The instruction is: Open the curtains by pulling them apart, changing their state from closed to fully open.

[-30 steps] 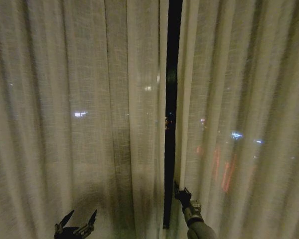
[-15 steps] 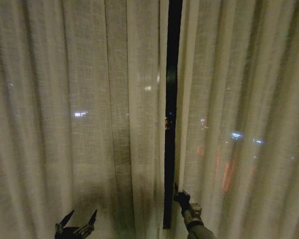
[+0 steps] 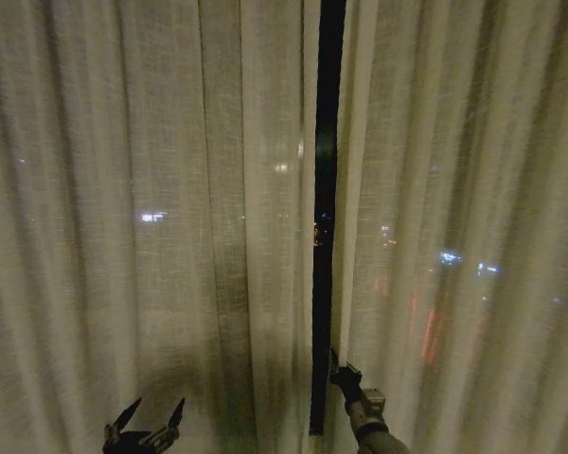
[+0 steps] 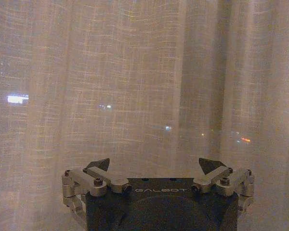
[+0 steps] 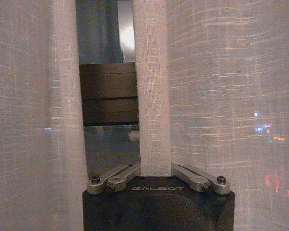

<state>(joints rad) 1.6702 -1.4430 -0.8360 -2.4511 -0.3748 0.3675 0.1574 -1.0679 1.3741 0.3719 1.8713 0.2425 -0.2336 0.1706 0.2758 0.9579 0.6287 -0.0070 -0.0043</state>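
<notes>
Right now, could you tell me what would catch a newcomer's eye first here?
A narrow dark gap splits the curtains just right of centre. The right gripper is shut on the right panel's edge low at the gap. The left gripper hovers open before the left panel.

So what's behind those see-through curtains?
Through the gap between the curtains: night-dark glass and distant lights. City lights glow faintly through the weave; everything else is veiled. The right tool grips the right panel's edge.
</notes>
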